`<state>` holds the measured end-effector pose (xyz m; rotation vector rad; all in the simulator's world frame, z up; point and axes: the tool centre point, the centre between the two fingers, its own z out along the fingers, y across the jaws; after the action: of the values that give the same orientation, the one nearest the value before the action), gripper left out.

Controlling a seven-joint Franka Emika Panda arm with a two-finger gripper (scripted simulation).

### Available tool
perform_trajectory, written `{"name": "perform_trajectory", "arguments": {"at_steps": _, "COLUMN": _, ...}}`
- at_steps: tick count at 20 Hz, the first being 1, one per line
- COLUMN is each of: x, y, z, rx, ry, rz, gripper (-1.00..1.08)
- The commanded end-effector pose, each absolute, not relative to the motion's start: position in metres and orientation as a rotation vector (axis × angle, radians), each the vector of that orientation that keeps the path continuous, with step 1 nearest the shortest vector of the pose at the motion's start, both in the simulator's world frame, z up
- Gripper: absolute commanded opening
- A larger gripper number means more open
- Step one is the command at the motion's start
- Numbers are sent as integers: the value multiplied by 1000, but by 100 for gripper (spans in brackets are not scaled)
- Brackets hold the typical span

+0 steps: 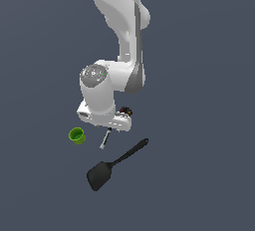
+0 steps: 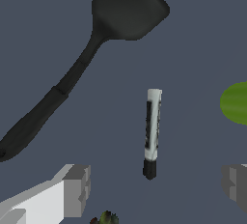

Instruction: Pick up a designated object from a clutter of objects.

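Currently approach step: end effector (image 2: 152, 189) released, fingers (image 2: 77, 189) spread wide, hanging above the marker (image 2: 152, 131), nothing gripped. Marker lies flat on the tabletop (image 1: 199, 175) between green cup (image 1: 76, 135) and black spatula (image 1: 115, 165), apart from both. Next likely: centre over the marker, descend, clench across it.

White-grey marker (image 2: 153, 130) w/ dark tip, black spatula (image 2: 87, 54), green cup (image 1: 76, 135), dark multicoloured lump (image 1: 125, 111), grey fingers (image 2: 77, 189)
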<state>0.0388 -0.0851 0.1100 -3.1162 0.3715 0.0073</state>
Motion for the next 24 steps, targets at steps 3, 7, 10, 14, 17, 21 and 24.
{"name": "perform_trajectory", "arguments": {"at_steps": 3, "x": 37, "y": -96, "z": 80, "rx": -3111, "ry": 425, "rz": 2, "gripper": 100}}
{"name": "perform_trajectory", "arguments": {"at_steps": 7, "x": 36, "y": -101, "z": 65, "rx": -3108, "ry": 452, "rz": 0, "gripper": 100}}
{"name": "perform_trajectory", "arguments": {"at_steps": 10, "x": 35, "y": -103, "z": 60, "rx": -3108, "ry": 460, "rz": 0, "gripper": 100}}
{"name": "perform_trajectory", "arguments": {"at_steps": 14, "x": 35, "y": -103, "z": 60, "rx": -3108, "ry": 458, "rz": 3, "gripper": 100}}
{"name": "perform_trajectory", "arguments": {"at_steps": 17, "x": 34, "y": -103, "z": 53, "rx": -3108, "ry": 458, "rz": 2, "gripper": 100}}
{"name": "perform_trajectory", "arguments": {"at_steps": 21, "x": 34, "y": -103, "z": 34, "rx": -3108, "ry": 459, "rz": 1, "gripper": 100}}
{"name": "perform_trajectory", "arguments": {"at_steps": 24, "x": 34, "y": -103, "z": 20, "rx": -3108, "ry": 461, "rz": 1, "gripper": 100}}
